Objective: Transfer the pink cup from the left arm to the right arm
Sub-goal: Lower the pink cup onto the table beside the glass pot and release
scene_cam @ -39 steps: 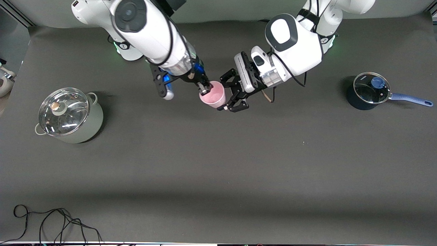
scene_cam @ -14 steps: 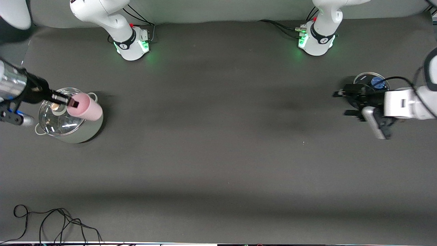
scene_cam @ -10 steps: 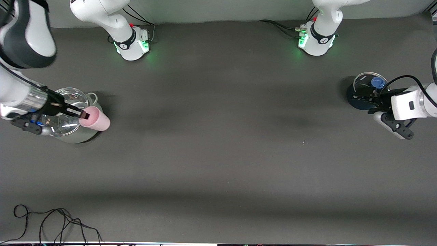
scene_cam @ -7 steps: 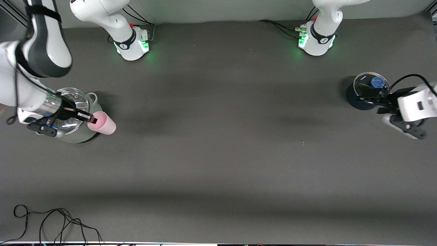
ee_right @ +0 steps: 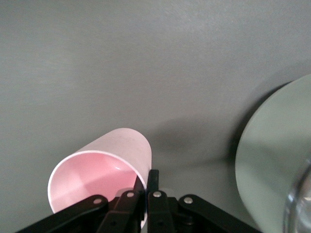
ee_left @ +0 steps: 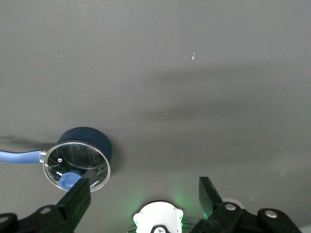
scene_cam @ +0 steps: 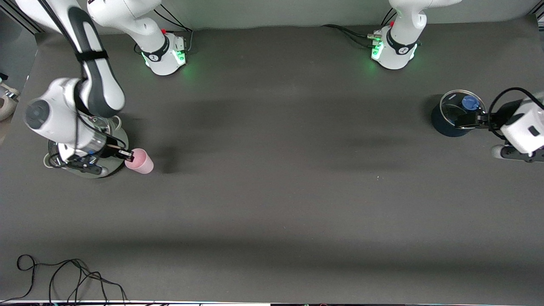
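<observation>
The pink cup (scene_cam: 141,161) hangs tilted just over the table, beside the grey-green pot (scene_cam: 120,137) at the right arm's end. My right gripper (scene_cam: 127,154) is shut on its rim. In the right wrist view the pink cup (ee_right: 99,170) shows its open mouth, and the right gripper (ee_right: 147,182) pinches the wall with one finger inside and one outside. My left gripper (scene_cam: 467,121) hovers open and empty beside the blue saucepan (scene_cam: 454,114). Its wide-spread fingers (ee_left: 77,199) frame a white arm base in the left wrist view.
The blue saucepan (ee_left: 80,158) has a glass lid with a blue knob. The pot (ee_right: 272,165) carries a glass lid and is partly covered by the right arm. A black cable (scene_cam: 63,276) lies at the table's near edge toward the right arm's end.
After the two grippers met on the cup mid-table, the right gripper carried it to the pot and lowered it beside it. The left gripper let go and pulled back to the saucepan.
</observation>
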